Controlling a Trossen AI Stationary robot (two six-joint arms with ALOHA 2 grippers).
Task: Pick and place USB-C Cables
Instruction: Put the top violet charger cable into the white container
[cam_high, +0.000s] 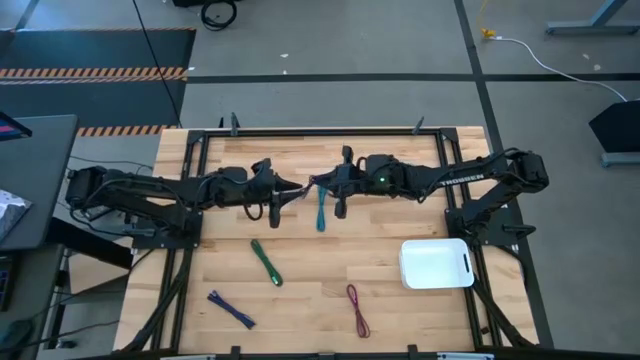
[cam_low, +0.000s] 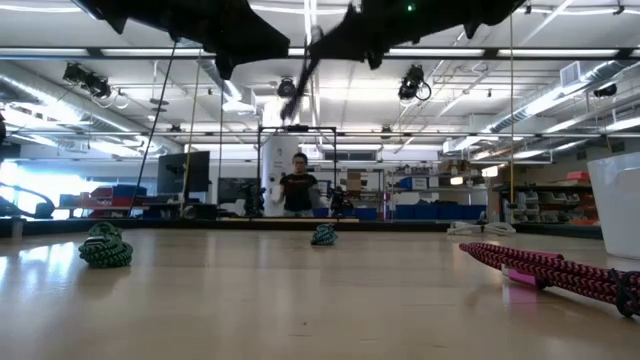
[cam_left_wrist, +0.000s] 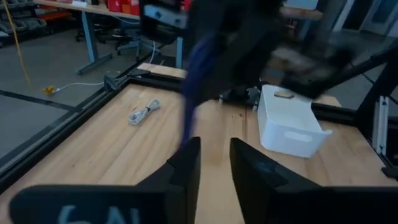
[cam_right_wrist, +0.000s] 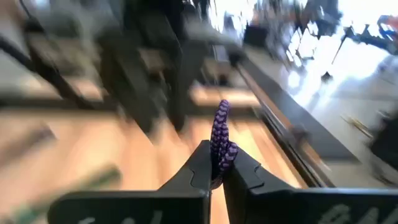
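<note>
Right wrist view: right gripper (cam_right_wrist: 217, 163) clamped on the purple cable (cam_right_wrist: 221, 135), bundle sticking out past the fingertips. Seen from above, right gripper (cam_high: 322, 186) raised over the table's (cam_high: 300, 310) middle, tip to tip with the left gripper (cam_high: 285, 192). Left gripper (cam_left_wrist: 214, 163) with fingers (cam_left_wrist: 186, 168) parted by a narrow gap, nothing between them, purple cable (cam_left_wrist: 194, 74) hanging just beyond. Teal cable (cam_high: 321, 211) flat on the wood beneath the two grippers; green cable (cam_high: 266, 262) nearer the front; blue cable (cam_high: 231, 309) front left; maroon cable (cam_high: 357, 309) front centre. Pale grey cable (cam_left_wrist: 143, 112) near the table's edge. White bin (cam_high: 436, 263) to the right.
</note>
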